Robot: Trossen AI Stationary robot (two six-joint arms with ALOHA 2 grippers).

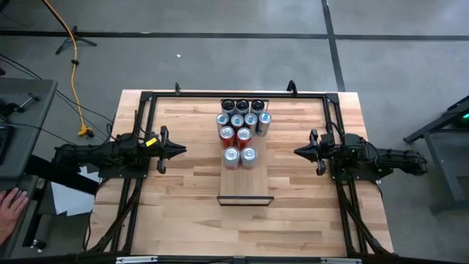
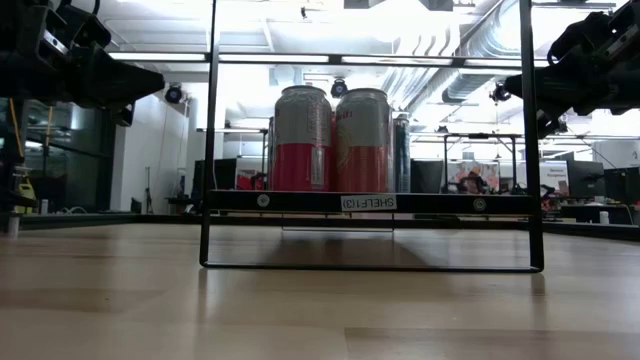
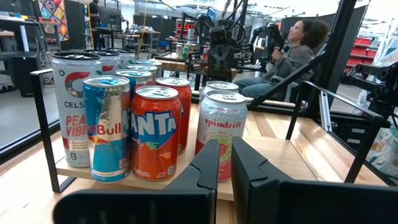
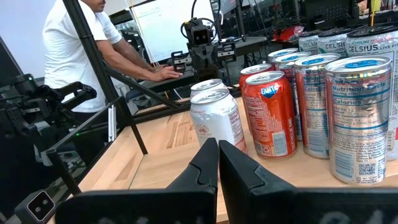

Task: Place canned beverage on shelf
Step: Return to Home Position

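The shelf [image 1: 245,187], a pale wood plank on a thin dark frame, stands at the table's middle, raised a little above the tabletop in the low view [image 2: 300,201]. Several cans [image 1: 240,130] stand upright on its far half: two silver-and-pink cans [image 2: 333,138] nearest, then orange Fanta cans [image 3: 155,140], blue-and-silver cans [image 3: 107,134] and tall cans at the far end. My left gripper [image 1: 182,150] [image 3: 225,168] is shut and empty, left of the shelf. My right gripper [image 1: 298,152] [image 4: 219,163] is shut and empty, right of the shelf. Both hover above the table.
The shelf's near half [image 1: 245,182] is bare wood. A dark metal frame [image 1: 150,99] runs around the table's edges. A person's hand [image 1: 9,209] rests on a side bench beyond the left edge. People show beyond the table [image 3: 292,56] [image 4: 93,50].
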